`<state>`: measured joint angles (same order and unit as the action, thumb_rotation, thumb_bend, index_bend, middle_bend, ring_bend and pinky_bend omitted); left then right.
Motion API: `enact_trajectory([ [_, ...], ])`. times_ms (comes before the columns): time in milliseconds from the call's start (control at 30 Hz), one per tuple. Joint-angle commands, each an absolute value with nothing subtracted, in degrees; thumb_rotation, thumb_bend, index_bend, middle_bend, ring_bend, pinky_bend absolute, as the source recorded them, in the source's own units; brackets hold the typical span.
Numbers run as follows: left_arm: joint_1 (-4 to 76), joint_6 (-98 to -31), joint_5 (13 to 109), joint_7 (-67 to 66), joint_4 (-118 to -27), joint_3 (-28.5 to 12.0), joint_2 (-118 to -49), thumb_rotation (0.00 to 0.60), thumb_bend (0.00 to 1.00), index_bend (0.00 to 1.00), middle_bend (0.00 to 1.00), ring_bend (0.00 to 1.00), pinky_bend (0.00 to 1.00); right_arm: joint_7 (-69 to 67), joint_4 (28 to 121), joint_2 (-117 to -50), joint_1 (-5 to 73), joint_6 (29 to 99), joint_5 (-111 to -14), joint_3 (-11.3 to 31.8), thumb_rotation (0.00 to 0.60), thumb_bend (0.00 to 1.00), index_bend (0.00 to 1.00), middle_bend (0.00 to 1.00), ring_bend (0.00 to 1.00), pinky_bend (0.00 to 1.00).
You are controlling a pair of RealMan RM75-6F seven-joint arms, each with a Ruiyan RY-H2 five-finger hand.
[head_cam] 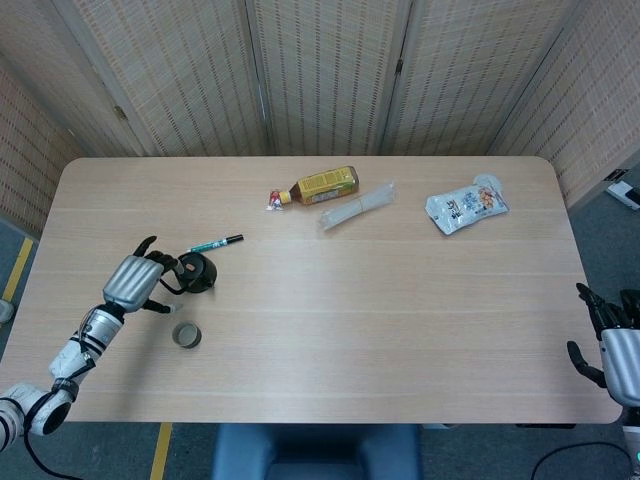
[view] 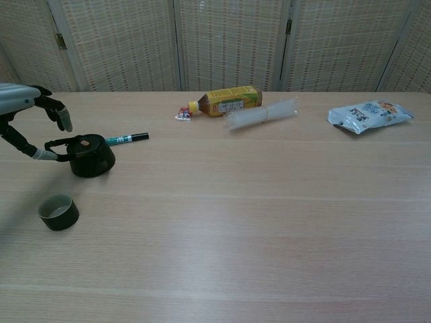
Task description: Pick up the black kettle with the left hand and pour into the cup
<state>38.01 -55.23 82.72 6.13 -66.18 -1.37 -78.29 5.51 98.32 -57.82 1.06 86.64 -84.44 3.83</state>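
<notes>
The black kettle [head_cam: 195,271] [view: 90,155] stands on the table's left side, its loop handle pointing left. My left hand [head_cam: 134,281] [view: 28,111] hovers at that handle with fingers spread. One fingertip [view: 45,155] lies just beside the loop, and nothing is gripped. The small dark cup [head_cam: 186,335] [view: 58,211] sits upright in front of the kettle, nearer to me. My right hand [head_cam: 611,343] hangs off the table's near right corner with fingers apart, holding nothing; only the head view shows it.
A green pen [head_cam: 217,243] [view: 126,138] lies just behind the kettle. Further back lie a tea bottle [head_cam: 320,186] [view: 225,101] on its side, a clear plastic roll [head_cam: 357,206] [view: 261,114] and a snack bag [head_cam: 466,204] [view: 369,114].
</notes>
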Motion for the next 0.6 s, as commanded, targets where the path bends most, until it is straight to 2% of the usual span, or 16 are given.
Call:
enact_trajectory([
  [33, 38.3, -54.7, 83.8, 6.9, -64.9, -0.5, -79.0, 0.462, 0.2, 0.39, 0.4, 0.31, 0.0, 5.6, 98.6, -57.7, 1.1, 86.5, -84.5, 3.8, 0.6, 0.39, 0.06, 0.24, 0.26, 0.07],
  [600, 38.8, -51.0, 84.5, 8.4, -58.2, 0.6, -82.6, 0.463, 0.2, 0.42, 0.42, 0.33, 0.0, 4.7, 99.0, -57.3, 1.3, 86.0, -85.0, 3.3, 0.6, 0.39, 0.06, 0.24, 0.26, 0.07],
])
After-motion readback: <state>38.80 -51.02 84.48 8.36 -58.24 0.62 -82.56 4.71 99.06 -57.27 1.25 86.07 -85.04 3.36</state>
